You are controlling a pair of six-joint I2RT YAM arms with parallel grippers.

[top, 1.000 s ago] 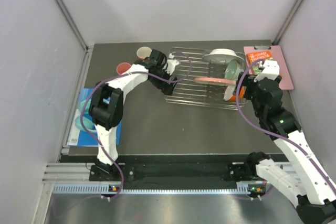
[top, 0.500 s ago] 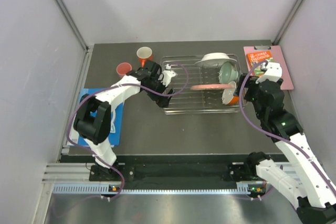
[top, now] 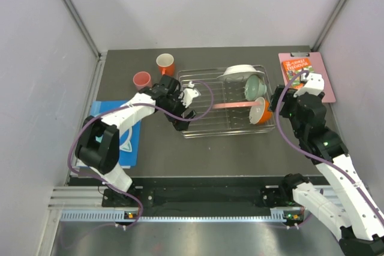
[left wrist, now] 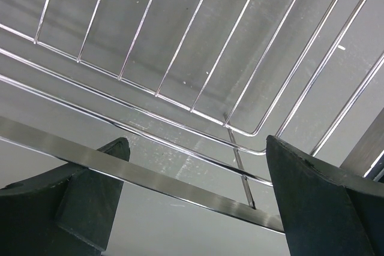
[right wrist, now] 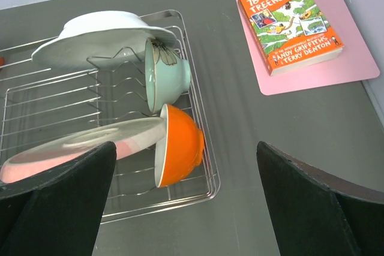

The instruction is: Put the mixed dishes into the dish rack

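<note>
The chrome wire dish rack (top: 204, 125) holds a pale grey-white plate (top: 239, 72), a mint-green bowl (top: 254, 86), an orange bowl (top: 260, 111) and a pink-and-cream plate (top: 231, 105) standing on edge. A pink cup (top: 141, 79) and an orange cup (top: 165, 62) stand on the table, left of the rack. My left gripper (top: 182, 117) is at the rack's left end. In the left wrist view its jaws (left wrist: 195, 193) stand wide apart, with the rack's flat rim bar (left wrist: 180, 185) running across between them. My right gripper (right wrist: 186, 208) is open and empty above the orange bowl (right wrist: 183, 145).
A blue flat book (top: 129, 139) with something teal on it lies at the left, partly under the left arm. An orange paperback (right wrist: 289, 19) lies on a pink clipboard (right wrist: 354, 67) right of the rack. Grey walls close in the table.
The rack with its dishes has slid toward the front left, together with my left gripper. My right gripper has hardly moved. The two cups have stayed put.
</note>
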